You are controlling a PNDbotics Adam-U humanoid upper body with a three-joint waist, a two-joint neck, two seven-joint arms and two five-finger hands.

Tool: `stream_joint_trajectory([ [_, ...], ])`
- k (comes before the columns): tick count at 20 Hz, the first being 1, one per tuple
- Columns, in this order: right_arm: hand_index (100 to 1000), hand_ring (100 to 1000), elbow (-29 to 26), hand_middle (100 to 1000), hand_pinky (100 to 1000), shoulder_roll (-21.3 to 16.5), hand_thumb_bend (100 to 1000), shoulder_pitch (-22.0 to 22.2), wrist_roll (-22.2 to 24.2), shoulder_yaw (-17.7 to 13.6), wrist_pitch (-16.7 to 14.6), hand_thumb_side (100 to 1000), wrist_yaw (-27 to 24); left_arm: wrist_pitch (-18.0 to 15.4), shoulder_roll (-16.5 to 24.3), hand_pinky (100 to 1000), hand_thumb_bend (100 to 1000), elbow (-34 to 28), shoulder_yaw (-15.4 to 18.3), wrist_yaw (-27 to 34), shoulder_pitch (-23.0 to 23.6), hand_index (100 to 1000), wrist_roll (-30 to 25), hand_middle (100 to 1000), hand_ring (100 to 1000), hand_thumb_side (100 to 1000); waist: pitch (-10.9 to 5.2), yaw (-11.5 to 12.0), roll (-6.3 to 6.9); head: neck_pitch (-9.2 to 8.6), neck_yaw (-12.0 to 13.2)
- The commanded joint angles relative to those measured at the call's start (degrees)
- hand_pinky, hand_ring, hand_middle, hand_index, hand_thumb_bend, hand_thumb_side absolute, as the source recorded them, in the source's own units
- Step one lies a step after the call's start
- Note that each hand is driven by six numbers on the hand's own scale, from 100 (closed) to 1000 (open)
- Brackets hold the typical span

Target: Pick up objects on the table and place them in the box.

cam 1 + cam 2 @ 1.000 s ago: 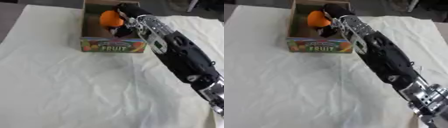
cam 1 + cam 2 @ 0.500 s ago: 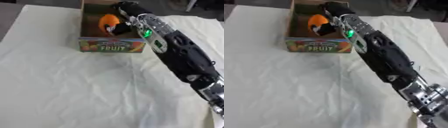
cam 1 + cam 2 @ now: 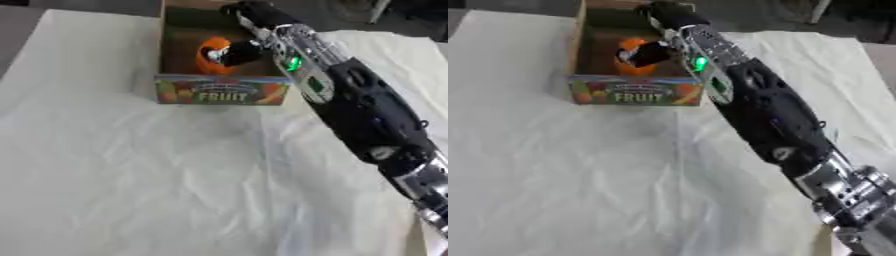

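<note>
Right arm enters from the lower right and runs diagonally up to the box. The arm is bulky, with a glossy black shell; silver metal joints show near the lower right corner and a silver section near the wrist. A small green light glows on the forearm.

The box is open-topped brown cardboard, rectangular, standing at the far middle of the bench. Its near wall carries a printed colour panel with fruit pictures and the word "FRUIT". The inner walls are plain and dull.

The right robot hand reaches over the box's right wall and into the box. A dark finger lies across the front of an orange object, a rounded, smooth-looking, bright orange thing. The object sits inside the box, toward the near wall; I cannot tell whether it touches the box floor. The finger shapes blur against it, but the hand is open and no longer holds it.

The bench is covered with a pale cream cloth, matte, with soft creases and shallow folds running across it, heavier wrinkling just before the box. Darker floor shows past the far edge of the cloth.

The left robot hand is not visible in either view.
</note>
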Motion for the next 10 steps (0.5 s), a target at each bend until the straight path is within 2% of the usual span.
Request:
stream_joint_trajectory([
  [1, 976, 1000, -6.1, 807, 930, -3.8, 241, 0.3, -1.8, -1.3, 1.4, 742, -3.7, 0.2, 0.4, 326, 100, -1.1, 0.3, 0.4, -0.1, 718, 0.1, 638, 367, 724, -1.3, -0.4, 0.59, 0.55, 0.4],
  [3, 977, 1000, -12.2, 799, 937, -5.8, 192, 1.9, -3.0, -2.4, 3.4, 733, -7.5, 0.2, 0.4, 326, 100, -1.1, 0.5, 0.4, 0.0, 718, 0.3, 638, 367, 720, -1.49, -0.9, 0.82, 0.84, 1.1],
  [10, 975, 1000, -33.1, 784, 943, -12.4, 144, 10.2, -7.4, -8.3, 10.7, 718, -17.8, 0.3, 0.4, 328, 100, -1.1, 0.8, 0.2, 0.2, 717, 0.7, 639, 369, 723, -2.3, -2.9, 1.85, 1.71, 3.3],
])
